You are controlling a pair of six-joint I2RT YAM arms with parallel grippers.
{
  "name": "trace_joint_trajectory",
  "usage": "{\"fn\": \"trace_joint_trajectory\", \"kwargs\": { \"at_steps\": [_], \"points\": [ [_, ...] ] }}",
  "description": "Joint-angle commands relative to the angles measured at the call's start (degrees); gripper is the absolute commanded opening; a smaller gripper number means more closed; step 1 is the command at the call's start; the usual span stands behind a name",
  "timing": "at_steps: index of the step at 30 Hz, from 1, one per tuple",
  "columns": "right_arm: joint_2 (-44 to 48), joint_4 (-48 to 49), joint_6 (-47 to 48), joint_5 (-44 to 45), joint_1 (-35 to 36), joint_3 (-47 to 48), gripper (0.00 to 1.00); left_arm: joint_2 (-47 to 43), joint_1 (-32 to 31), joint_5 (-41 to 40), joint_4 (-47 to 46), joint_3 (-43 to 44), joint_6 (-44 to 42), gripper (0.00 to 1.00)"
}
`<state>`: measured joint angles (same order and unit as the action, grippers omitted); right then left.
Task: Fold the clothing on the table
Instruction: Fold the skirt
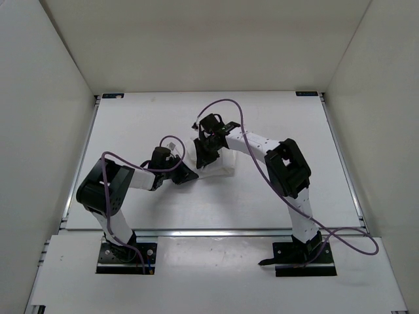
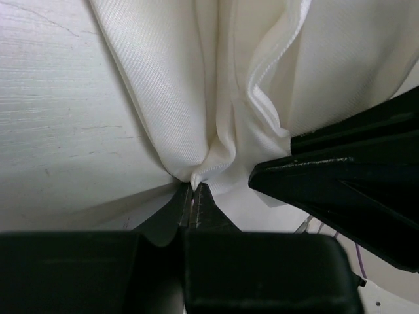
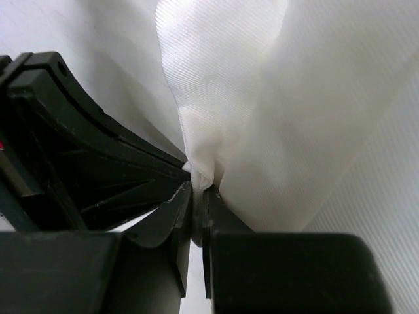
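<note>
Two robot arms meet over the middle of a white table (image 1: 131, 131), where the clothing (image 1: 219, 165), a thin white garment, sits bunched into a small heap between them. The left gripper (image 2: 195, 188) is pinched tight on a gathered point of the fabric, and folds fan upward from its tips in the left wrist view. The right gripper (image 3: 198, 186) is likewise clamped on a small tuck of the cloth, just beside its partner, with the garment rising in a smooth sheet above it. The tabletop is matte and faintly scuffed. Thin metal rails (image 1: 78, 163) run along its sides, and small black corner brackets (image 1: 112, 95) mark the far corners. Plain white wall panels (image 1: 39, 98) enclose the table on three sides. Each arm stands on a black base plate (image 1: 127, 257) at the near edge, and purple cables (image 1: 229, 103) loop along both arms.
</note>
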<state>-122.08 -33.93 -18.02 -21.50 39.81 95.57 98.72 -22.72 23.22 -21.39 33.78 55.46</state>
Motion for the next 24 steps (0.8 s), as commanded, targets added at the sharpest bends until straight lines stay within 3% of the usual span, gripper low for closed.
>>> {"fn": "trace_joint_trajectory", "kwargs": {
  "at_steps": [1, 4, 6, 12, 15, 24],
  "points": [
    [-2.36, -2.97, 1.14, -4.52, 0.44, 4.88, 0.00, 1.39, 0.13, 1.91, 2.23, 0.06, -2.29, 0.06],
    [-2.55, -4.47, 1.50, -4.17, 0.53, 6.30, 0.18, 1.83, 0.31, 2.53, 1.44, -0.21, -2.38, 0.08],
    [-1.32, -4.56, 2.02, -3.64, 1.23, 6.74, 0.31, 1.22, 1.10, 3.49, 0.13, -0.90, -1.68, 0.15],
    [9.91, -4.13, 2.99, -3.02, 2.20, 7.62, 0.47, -5.97, 3.12, 3.58, -1.28, -4.06, 1.40, 0.30],
    [15.02, -2.19, 1.68, -5.91, 0.45, 5.08, 0.48, -10.72, 4.17, 4.63, -1.99, -6.88, 2.98, 0.44],
    [24.70, 14.75, -7.62, -17.08, -10.62, -12.67, 0.47, -28.13, 9.35, 7.79, 8.19, -11.02, -1.14, 0.51]
  ]
}}
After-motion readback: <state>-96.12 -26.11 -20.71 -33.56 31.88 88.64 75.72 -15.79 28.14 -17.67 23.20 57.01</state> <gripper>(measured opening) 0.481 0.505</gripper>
